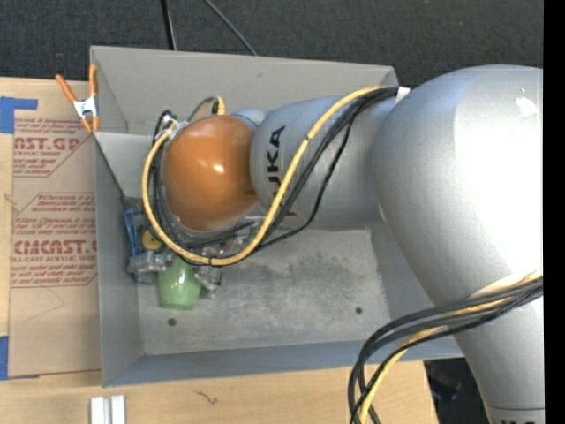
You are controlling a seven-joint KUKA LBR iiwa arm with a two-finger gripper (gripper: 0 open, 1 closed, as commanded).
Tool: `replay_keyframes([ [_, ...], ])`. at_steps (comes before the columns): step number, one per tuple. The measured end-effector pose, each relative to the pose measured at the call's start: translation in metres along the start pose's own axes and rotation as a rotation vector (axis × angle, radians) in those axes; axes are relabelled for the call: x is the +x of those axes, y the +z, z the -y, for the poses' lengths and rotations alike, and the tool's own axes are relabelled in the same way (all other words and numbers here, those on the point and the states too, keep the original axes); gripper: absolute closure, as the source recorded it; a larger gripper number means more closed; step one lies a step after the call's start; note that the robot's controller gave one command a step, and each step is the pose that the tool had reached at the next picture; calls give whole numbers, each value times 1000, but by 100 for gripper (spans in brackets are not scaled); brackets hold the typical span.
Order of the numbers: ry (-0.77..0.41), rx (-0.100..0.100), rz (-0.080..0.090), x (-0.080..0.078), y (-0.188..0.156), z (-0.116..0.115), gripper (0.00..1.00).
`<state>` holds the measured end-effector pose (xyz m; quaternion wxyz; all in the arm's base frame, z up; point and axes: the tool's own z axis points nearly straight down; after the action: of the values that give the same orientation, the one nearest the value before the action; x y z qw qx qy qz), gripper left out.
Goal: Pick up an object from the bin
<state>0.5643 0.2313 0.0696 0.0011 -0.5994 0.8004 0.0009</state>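
Pale-green cylinder (177,290) lies by the wrist (207,170), lower left; jaws' state I cannot tell; nothing lifted yet

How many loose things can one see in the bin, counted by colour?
Light green thing: 1
Blue thing: 1
Total: 2 countable. The arm covers much of the bin, and small bits beside the blue thing are too unclear to count.

- Blue thing (131,229): far left, lying lengthwise up and down, partly hidden.
- Small grey-and-yellow bits (146,261): just below the blue thing, kind unclear.
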Motion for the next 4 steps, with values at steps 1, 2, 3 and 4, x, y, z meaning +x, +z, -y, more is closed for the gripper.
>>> replay_keyframes([
  [1,2,0,1,-1,0,0,0],
  [2,2,-2,0,-1,0,-1,100],
  [3,4,1,2,-2,-15,-1,100],
  [4,5,7,5,-5,-89,0,100],
])
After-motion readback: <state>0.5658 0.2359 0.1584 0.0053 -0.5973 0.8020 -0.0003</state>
